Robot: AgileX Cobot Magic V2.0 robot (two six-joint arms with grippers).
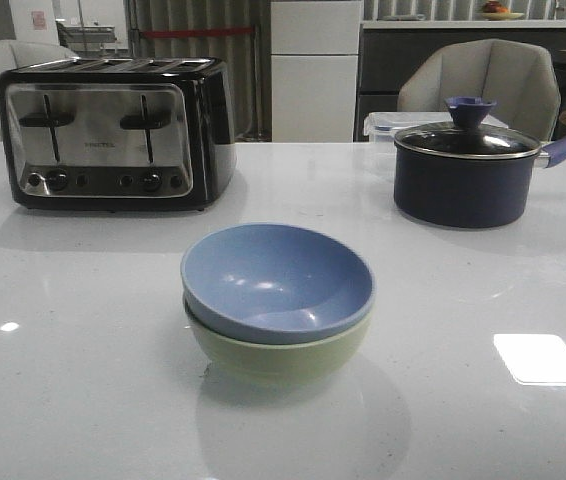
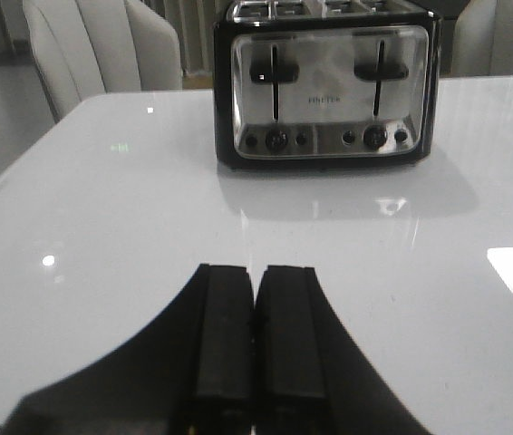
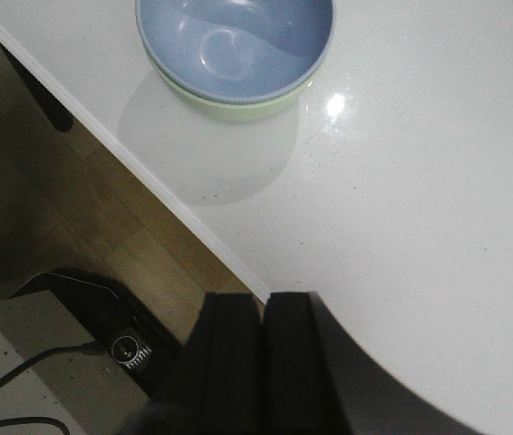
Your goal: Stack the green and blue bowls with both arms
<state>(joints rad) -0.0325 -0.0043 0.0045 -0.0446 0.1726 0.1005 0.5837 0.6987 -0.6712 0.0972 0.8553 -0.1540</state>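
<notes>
Blue bowl (image 1: 277,275) nested in green bowl (image 1: 281,357); left gripper (image 2: 256,335), right gripper (image 3: 262,358) closed, empty, apart.

toaster (image 2: 327,86) brand mark, too blurred

The white glossy counter (image 1: 83,380) carries a black-and-chrome toaster (image 1: 115,132) straight ahead of the left jaws, a navy saucepan (image 1: 463,170), and a green bowl (image 1: 278,352) beyond the right jaws, near the counter's edge.
</notes>
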